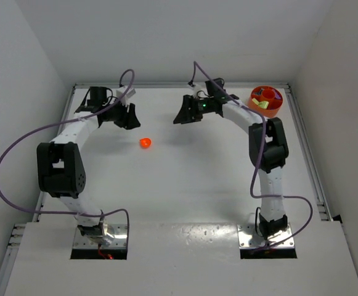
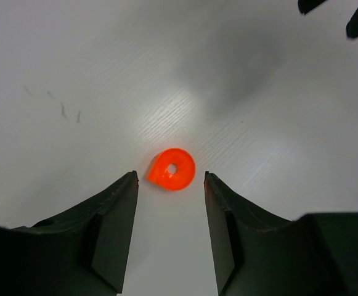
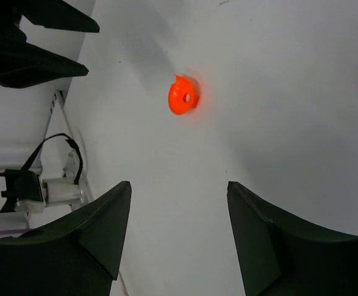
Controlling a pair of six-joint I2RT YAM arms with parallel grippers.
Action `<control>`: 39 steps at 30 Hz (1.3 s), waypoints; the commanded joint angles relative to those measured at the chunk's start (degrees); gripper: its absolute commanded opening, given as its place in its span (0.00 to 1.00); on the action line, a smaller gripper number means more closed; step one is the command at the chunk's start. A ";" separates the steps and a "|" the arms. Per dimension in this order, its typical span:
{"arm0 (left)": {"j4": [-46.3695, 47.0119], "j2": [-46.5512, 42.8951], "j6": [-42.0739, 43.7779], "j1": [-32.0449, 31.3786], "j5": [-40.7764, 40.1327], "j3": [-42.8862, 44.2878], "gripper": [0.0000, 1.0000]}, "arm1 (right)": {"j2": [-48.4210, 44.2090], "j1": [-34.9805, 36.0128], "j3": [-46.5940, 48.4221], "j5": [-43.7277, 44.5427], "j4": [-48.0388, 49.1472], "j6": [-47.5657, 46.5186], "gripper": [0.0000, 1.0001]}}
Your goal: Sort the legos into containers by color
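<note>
The last loose lego (image 1: 145, 142), 1 orange-red piece, lies on the table (image 1: 197, 179) in its far half, left of centre. It is well apart from the orange bowl (image 1: 276, 106), which stands in the far right corner with several bricks already in its compartments.

The left gripper (image 1: 128, 116) hangs just beside the piece on its far-left side. Its jaws are moderately wide and hold nothing. The right gripper (image 1: 183, 115) is further off towards the bowl, its jaws wide and also empty.

In the left wrist view the lego (image 2: 172, 168) sits just ahead of the left gripper (image 2: 169, 177), roughly centred on the gap. It is a flat, round piece with a small hole and 1 pointed lip facing left.

The step in hand looks like the pick by the right arm. To do it well:

- Ease the gripper forward until the piece lies fully between the 2 fingers.
- Go down until the tips nearly meet the table. How high they are now is hard to tell from this view.
- Close across the round body, not on the lip, which would probably turn the piece.
- Close slowly, because so low a piece may skid or pop out.

Which compartment holds the orange-red bricks should be checked closer in before dropping.
</note>
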 commanded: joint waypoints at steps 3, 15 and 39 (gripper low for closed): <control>3.42 -2.59 -7.06 4.81 -1.04 -1.33 0.54 | 8.03 5.61 8.31 1.95 2.53 3.20 0.64; 3.42 -9.01 -7.58 8.33 -1.56 -8.44 0.55 | 17.27 11.60 14.64 6.96 6.06 10.33 0.60; 1.14 -11.56 -5.47 12.20 -1.56 -11.61 0.55 | 24.74 16.61 18.42 11.44 6.58 14.37 0.44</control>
